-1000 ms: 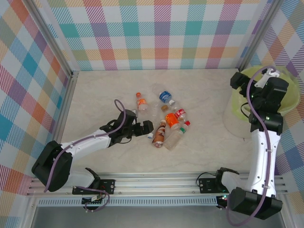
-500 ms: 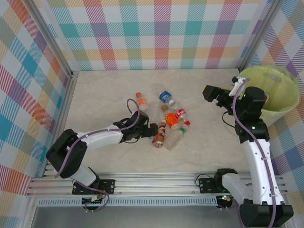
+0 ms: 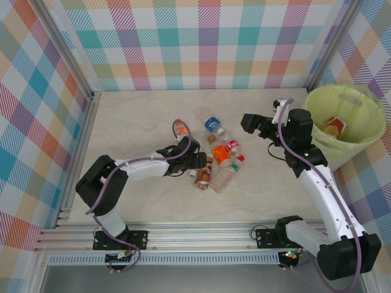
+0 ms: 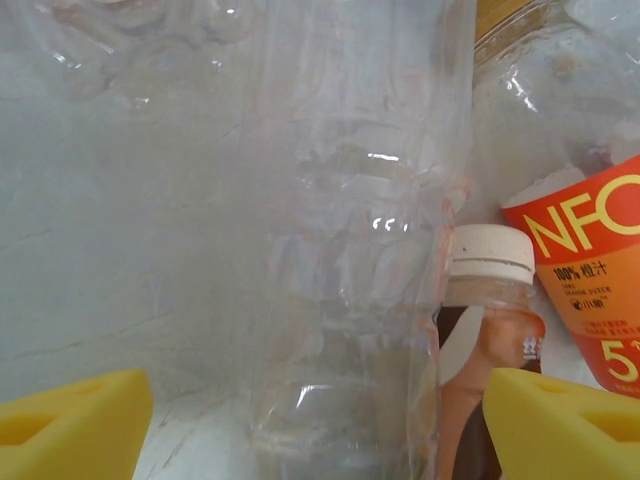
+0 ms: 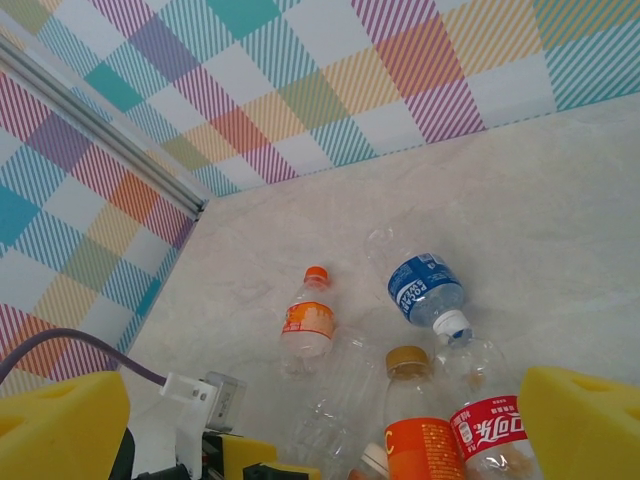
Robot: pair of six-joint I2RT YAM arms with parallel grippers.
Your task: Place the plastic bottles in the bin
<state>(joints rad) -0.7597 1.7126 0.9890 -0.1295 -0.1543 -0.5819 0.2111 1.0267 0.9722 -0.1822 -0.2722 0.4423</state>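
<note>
Several plastic bottles lie in a cluster mid-table: an orange-capped one (image 3: 181,129), a blue-labelled one (image 3: 213,124), an orange NFC one (image 3: 220,152), a red-labelled one (image 3: 231,146), a brown one (image 3: 204,172) and a green-capped clear one (image 3: 227,173). My left gripper (image 3: 197,160) is open, its yellow pads either side of a label-less clear bottle (image 4: 360,250), with the brown bottle (image 4: 488,330) beside the right pad. My right gripper (image 3: 247,122) hangs open and empty above the table, between the cluster and the lime-green bin (image 3: 360,143).
The bin stands at the far right against the checked wall, with an orange-labelled item (image 3: 335,126) inside it. Checked walls and aluminium posts enclose the table. In the right wrist view, the left arm's cable and gripper (image 5: 250,455) show at the bottom.
My right arm swung from over the bin leftward to above the table, facing the bottles. My left gripper pushed rightward into the cluster, around the clear bottle.
</note>
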